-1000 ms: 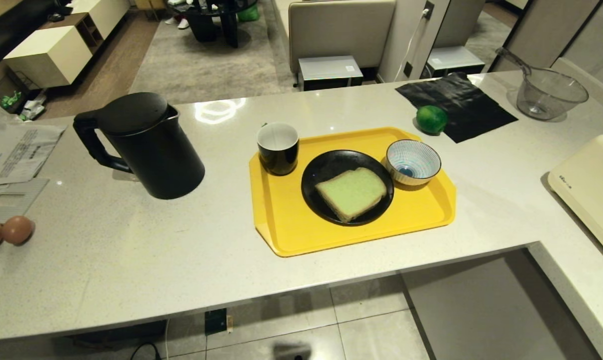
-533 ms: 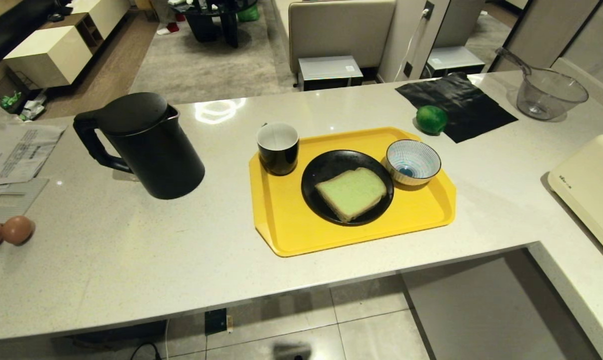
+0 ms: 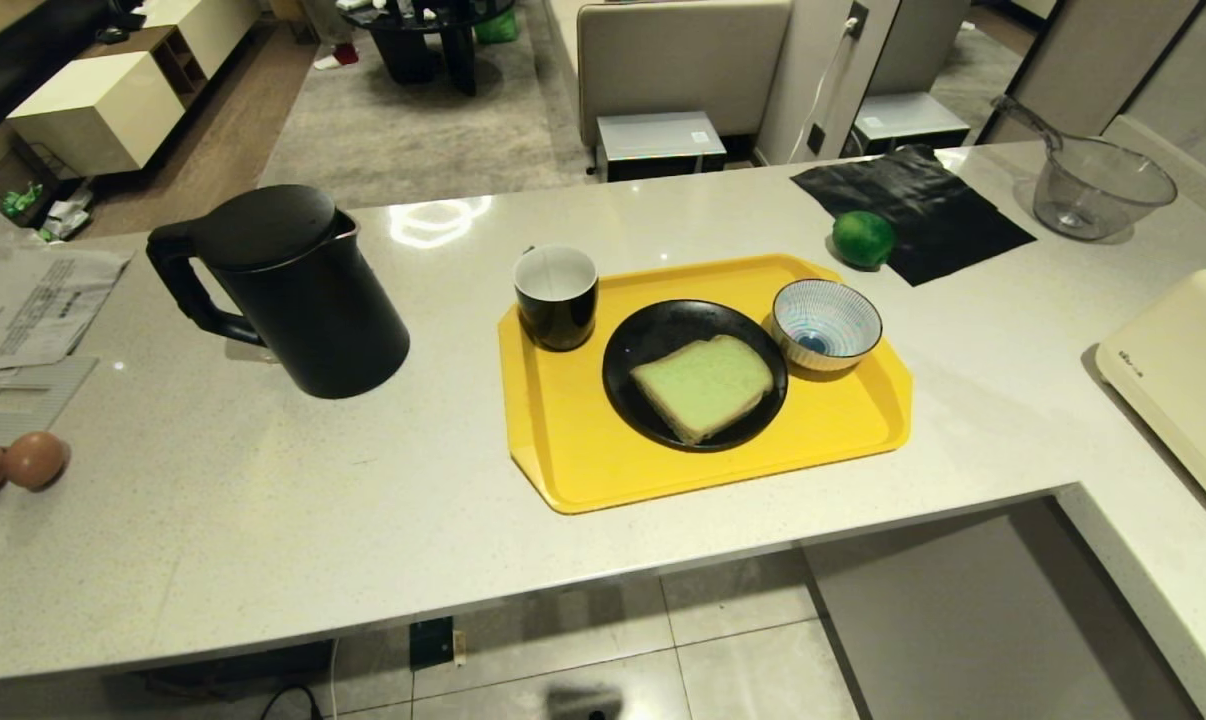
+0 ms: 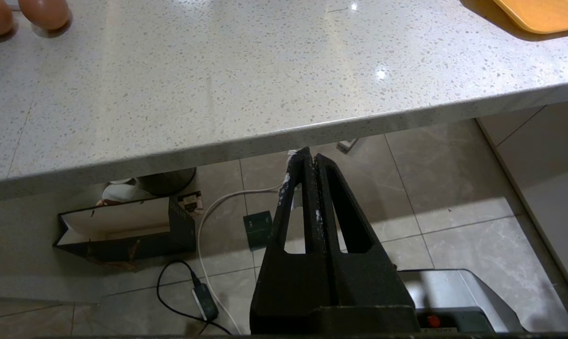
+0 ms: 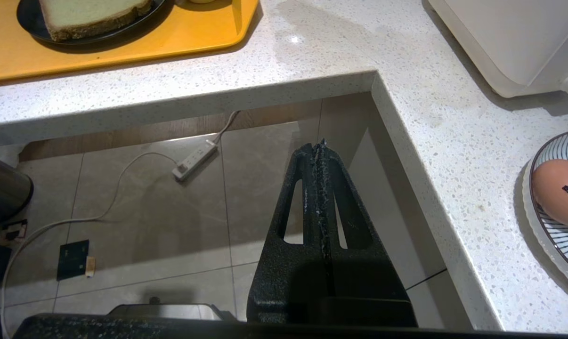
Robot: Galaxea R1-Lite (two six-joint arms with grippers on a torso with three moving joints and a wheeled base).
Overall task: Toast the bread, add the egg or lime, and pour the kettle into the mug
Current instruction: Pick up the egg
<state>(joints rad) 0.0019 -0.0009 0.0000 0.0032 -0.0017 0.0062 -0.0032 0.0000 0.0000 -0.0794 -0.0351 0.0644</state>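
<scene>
The pale green bread (image 3: 703, 385) lies on a black plate (image 3: 633, 345) on the yellow tray (image 3: 583, 450); its edge also shows in the right wrist view (image 5: 91, 14). The black mug (image 3: 556, 297) stands at the tray's far left corner. The black kettle (image 3: 283, 290) stands left of the tray. The lime (image 3: 863, 238) rests beside a black cloth. The pinkish egg (image 5: 559, 190) with a dark mark lies in a striped dish. My left gripper (image 4: 310, 157) and right gripper (image 5: 318, 149) are both shut and empty, hanging below the counter's front edge, out of the head view.
A striped bowl (image 3: 826, 322) sits on the tray. Two brown eggs (image 3: 8, 462) lie at the counter's left. A cream toaster (image 3: 1183, 370) stands on the right wing. A clear jug (image 3: 1098, 185) is far right. Papers (image 3: 33, 305) lie far left.
</scene>
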